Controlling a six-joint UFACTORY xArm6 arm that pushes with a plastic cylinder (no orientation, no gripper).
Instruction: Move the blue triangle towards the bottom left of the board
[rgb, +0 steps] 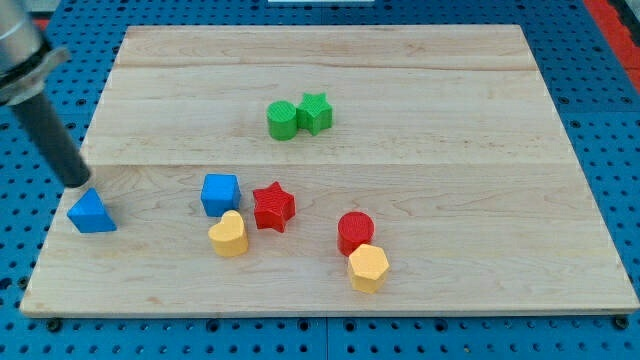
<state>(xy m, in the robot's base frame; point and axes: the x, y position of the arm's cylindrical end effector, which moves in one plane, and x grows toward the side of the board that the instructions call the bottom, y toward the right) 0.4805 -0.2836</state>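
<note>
While my tip sits just above the blue triangle, on its upper-left side and about touching, I judge the push toward the bottom left nearly done: the triangle lies near the board's left edge, low down. A short push downward remains. My rod slants up to the view's top left. It grasps nothing, having no jaws.

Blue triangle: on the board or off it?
On. The blue triangle sits wholly on the wooden board near its left edge, with my tip just above it.
</note>
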